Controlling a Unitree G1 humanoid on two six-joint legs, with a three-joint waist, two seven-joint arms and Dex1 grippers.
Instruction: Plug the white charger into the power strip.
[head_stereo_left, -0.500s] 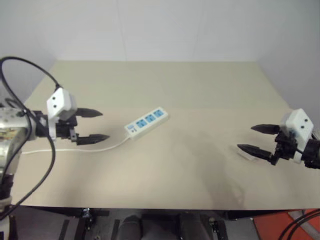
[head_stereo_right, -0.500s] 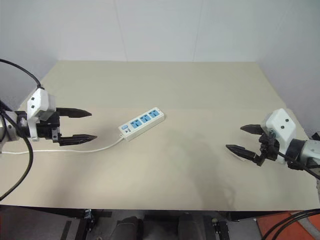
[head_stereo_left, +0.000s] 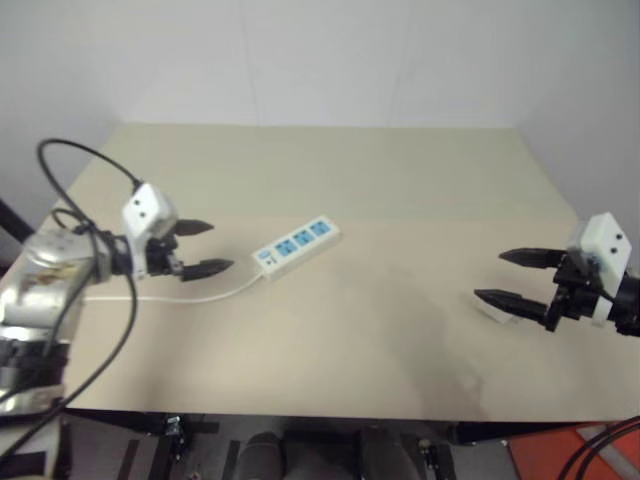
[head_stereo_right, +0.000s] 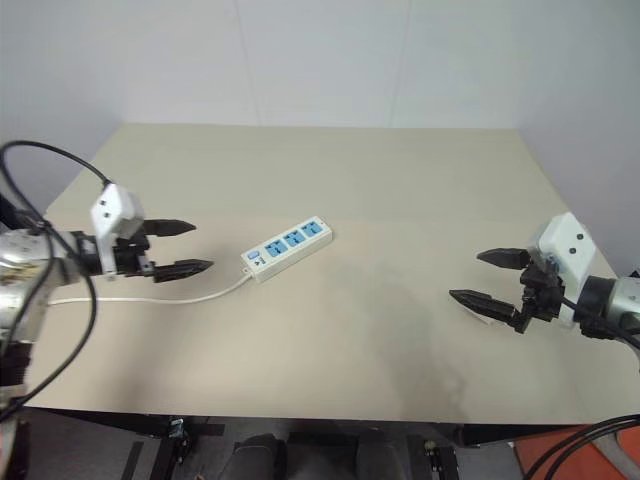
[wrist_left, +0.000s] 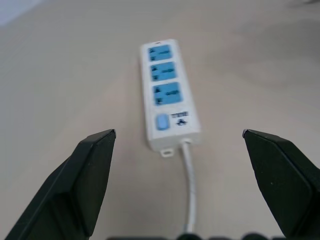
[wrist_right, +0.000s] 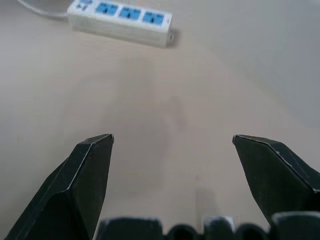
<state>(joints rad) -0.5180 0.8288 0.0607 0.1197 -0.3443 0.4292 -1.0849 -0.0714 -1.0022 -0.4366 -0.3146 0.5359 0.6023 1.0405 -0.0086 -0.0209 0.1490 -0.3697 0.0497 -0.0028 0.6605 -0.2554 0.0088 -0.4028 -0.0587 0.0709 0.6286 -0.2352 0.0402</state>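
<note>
From the left eye view I see the power strip (head_stereo_left: 294, 245) lying at a slant near the middle of the beige counter (head_stereo_left: 400, 180), its thin white cord (head_stereo_left: 190, 296) trailing off toward my left side. My left hand (head_stereo_left: 207, 248) hangs well above the counter with its two black fingers spread, pointing toward the switch end of the strip, near it but not touching. Far over on the right, my right hand (head_stereo_left: 510, 277) also has its fingers spread, holding nothing. A small white thing, which I take to be the white charger (head_stereo_left: 490, 307), lies on the counter just beside the lower finger; it is partly hidden and I cannot tell whether they touch.

The right eye view gives me the same layout: strip in the middle, a hand well off to either side.

In the left wrist view the strip lies straight ahead between the spread fingers (wrist_left: 85, 175), switch end and cord nearest, three blue socket faces running away.

In the right wrist view the strip sits well apart from the spread fingers (wrist_right: 85, 175), with bare counter between.
</note>
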